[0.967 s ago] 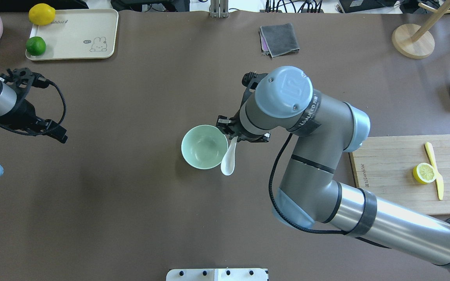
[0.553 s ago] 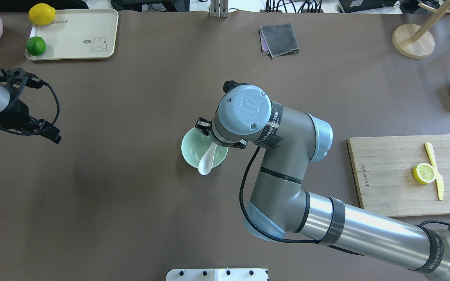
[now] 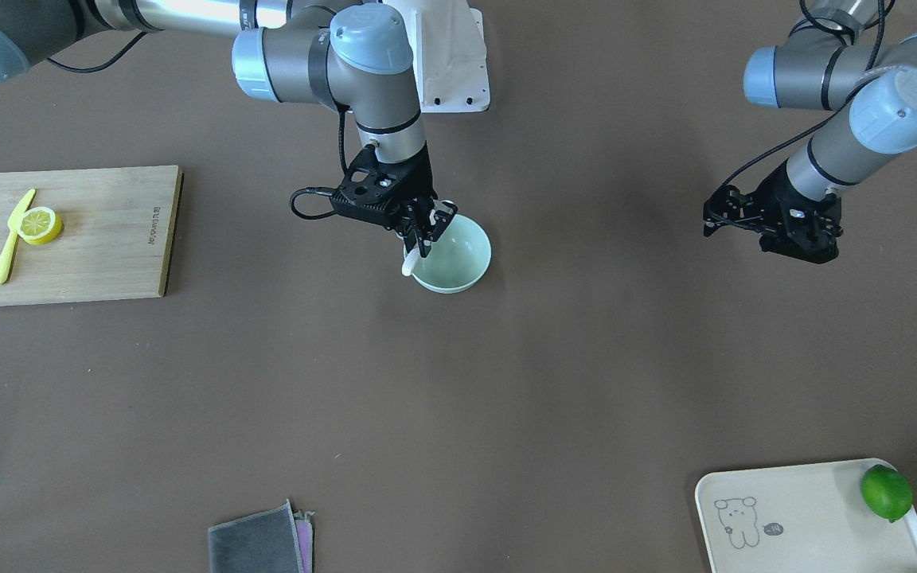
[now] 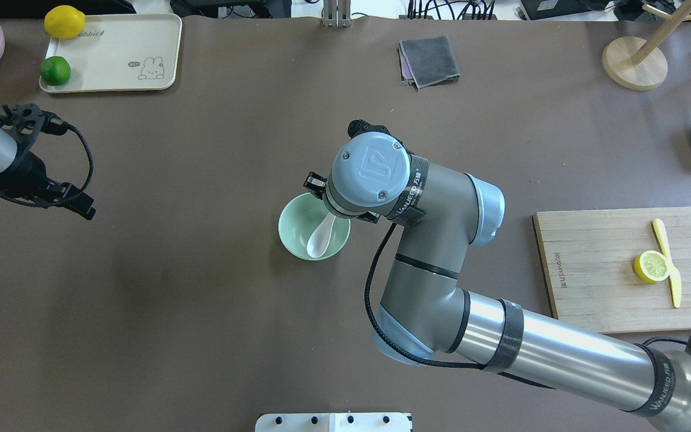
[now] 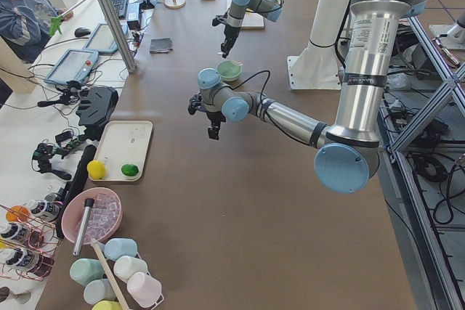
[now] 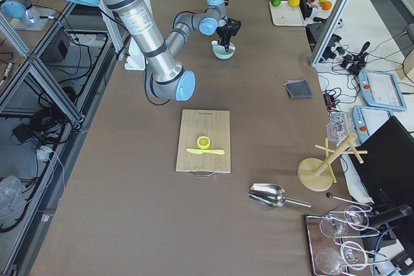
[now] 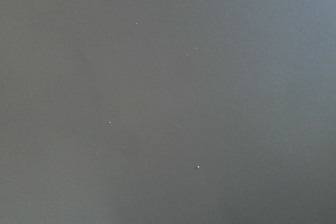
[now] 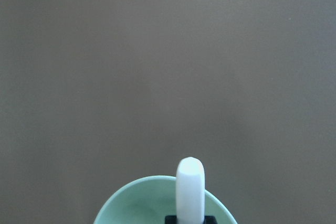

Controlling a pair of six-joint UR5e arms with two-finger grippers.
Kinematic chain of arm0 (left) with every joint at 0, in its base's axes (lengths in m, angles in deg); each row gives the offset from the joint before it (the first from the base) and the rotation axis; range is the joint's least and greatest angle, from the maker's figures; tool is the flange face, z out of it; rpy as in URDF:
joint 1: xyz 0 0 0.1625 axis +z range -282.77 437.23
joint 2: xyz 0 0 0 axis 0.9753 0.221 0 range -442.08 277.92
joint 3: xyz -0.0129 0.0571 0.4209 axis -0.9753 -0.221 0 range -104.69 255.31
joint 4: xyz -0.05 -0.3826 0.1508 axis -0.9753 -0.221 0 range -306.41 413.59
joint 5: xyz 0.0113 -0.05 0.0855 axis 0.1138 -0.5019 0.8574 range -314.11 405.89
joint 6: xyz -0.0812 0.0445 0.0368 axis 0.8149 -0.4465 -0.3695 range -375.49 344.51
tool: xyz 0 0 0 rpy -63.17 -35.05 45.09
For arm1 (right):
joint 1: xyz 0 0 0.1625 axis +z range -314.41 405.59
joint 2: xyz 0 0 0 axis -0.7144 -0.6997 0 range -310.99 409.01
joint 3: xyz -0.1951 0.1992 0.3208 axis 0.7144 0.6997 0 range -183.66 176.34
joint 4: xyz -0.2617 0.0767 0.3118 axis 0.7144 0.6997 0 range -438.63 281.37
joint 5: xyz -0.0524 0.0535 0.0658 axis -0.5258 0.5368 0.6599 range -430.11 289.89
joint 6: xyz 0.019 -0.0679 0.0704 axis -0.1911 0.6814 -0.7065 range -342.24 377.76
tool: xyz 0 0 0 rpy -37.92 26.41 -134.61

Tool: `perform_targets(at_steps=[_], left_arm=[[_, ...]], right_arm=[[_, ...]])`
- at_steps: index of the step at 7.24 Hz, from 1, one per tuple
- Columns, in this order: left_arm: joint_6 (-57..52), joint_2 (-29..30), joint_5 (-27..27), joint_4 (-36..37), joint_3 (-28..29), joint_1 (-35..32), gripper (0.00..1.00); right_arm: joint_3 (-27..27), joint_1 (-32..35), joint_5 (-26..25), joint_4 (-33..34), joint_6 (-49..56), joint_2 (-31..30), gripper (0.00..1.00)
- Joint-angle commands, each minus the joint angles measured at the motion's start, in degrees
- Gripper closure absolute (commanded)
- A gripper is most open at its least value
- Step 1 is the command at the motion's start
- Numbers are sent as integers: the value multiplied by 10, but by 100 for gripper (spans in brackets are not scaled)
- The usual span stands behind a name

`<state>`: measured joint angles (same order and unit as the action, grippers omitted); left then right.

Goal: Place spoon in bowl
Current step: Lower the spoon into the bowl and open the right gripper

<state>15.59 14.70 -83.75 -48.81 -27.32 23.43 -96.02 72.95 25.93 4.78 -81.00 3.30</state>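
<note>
The pale mint-green bowl (image 4: 294, 225) stands mid-table; it also shows in the front view (image 3: 462, 263) and the right wrist view (image 8: 142, 203). My right gripper (image 3: 427, 231) is shut on the handle of the white spoon (image 4: 320, 239). The spoon hangs tilted with its scoop low inside the bowl's rim; I cannot tell whether it touches the bowl. It also shows in the front view (image 3: 408, 264) and the right wrist view (image 8: 189, 187). In the overhead view my wrist hides the right gripper. My left gripper (image 4: 80, 207) hangs open and empty over bare table far to the left.
A wooden cutting board (image 4: 597, 270) with a lemon half (image 4: 651, 266) and a yellow-green knife (image 4: 666, 258) lies at the right. A cream tray (image 4: 111, 54) with a lemon and a lime is at back left. A grey cloth (image 4: 429, 60) lies at the back.
My right arm moved left with the spoon, from beside the bowl's right rim to over its inside. My left arm drew back slightly to the left.
</note>
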Motion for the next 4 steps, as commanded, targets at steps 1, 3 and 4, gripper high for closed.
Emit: perform_targets(at_steps=[1, 3, 4], left_arm=[[-1, 1, 1, 0, 2, 0, 3], [-2, -1, -1, 0, -1, -5, 3], [-3, -6, -2, 0, -7, -23, 3]], right_arm=[[-3, 12, 5, 1, 2, 0, 0], [-48, 55, 87, 4, 33, -45, 0], [-103, 80, 111, 3, 90, -114, 0]])
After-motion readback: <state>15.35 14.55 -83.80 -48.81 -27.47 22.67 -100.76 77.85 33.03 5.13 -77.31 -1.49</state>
